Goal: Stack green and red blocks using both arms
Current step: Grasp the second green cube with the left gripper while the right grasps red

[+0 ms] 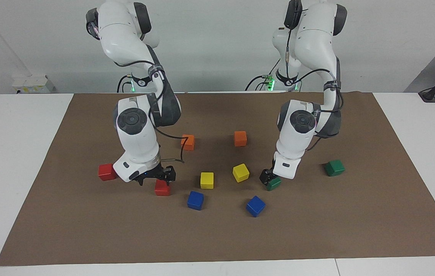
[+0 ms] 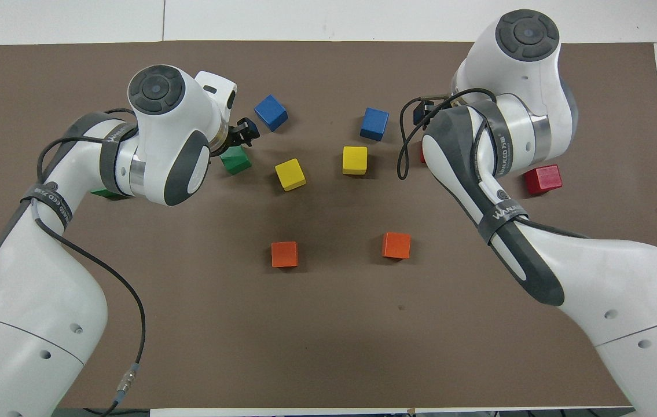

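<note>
Red block (image 1: 162, 188): on the worktop (image 1: 29, 237) just beside the yellow cube (image 1: 207, 180), toward the right arm's end. It sits low and square, so it looks like the one chosen for pick-up.
Right claw (image 1: 156, 180): spread wide and pointing down, directly over that red block. The wide spread is presumably there so the fingers can drop past both faces; it holds nothing.
Second red block (image 1: 107, 172): well apart from the yellow cube, toward the same end. It is free, and is probably the base for the red stack.
Green block (image 1: 274, 184): near the yellow cube, toward the left arm's end (a second, tilted yellow one lies between).
Left claw (image 1: 268, 179): a little above the green block. Whether it is wide or clamped cannot be told.
Second green block (image 1: 334, 168): farther out toward the left arm's end, untouched, and the likely base for the green stack.
Progress: nothing stacked yet, and both arms look to be at the grasping step.
</note>
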Action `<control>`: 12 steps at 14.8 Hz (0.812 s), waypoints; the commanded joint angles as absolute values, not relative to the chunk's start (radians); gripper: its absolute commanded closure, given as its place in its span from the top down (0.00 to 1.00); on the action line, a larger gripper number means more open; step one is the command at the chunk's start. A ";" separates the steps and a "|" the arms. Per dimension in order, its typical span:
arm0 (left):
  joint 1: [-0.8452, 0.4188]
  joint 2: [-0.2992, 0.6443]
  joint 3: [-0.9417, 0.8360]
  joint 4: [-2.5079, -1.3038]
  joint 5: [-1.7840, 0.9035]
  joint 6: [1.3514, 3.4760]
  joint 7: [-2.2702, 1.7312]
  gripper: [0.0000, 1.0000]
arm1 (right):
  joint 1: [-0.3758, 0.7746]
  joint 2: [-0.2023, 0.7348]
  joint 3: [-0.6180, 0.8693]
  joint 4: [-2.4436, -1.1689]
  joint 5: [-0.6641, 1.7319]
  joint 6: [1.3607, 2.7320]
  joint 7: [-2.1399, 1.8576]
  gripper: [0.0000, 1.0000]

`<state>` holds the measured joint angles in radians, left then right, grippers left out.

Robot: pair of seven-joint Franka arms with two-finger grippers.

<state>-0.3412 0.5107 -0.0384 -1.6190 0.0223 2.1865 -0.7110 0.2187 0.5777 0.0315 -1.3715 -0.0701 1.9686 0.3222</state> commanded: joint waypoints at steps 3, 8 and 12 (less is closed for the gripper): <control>-0.360 0.508 -0.026 -1.657 0.048 2.241 -0.750 1.00 | 0.215 0.623 0.040 -1.336 -0.064 2.031 0.374 0.97; -0.359 0.511 -0.026 -1.657 0.048 2.266 -0.762 1.00 | 0.213 0.623 0.041 -1.368 -0.061 2.078 0.376 0.96; -0.360 0.523 -0.026 -1.655 0.055 2.264 -0.769 1.00 | 0.210 0.618 0.041 -1.443 -0.060 2.143 0.376 0.96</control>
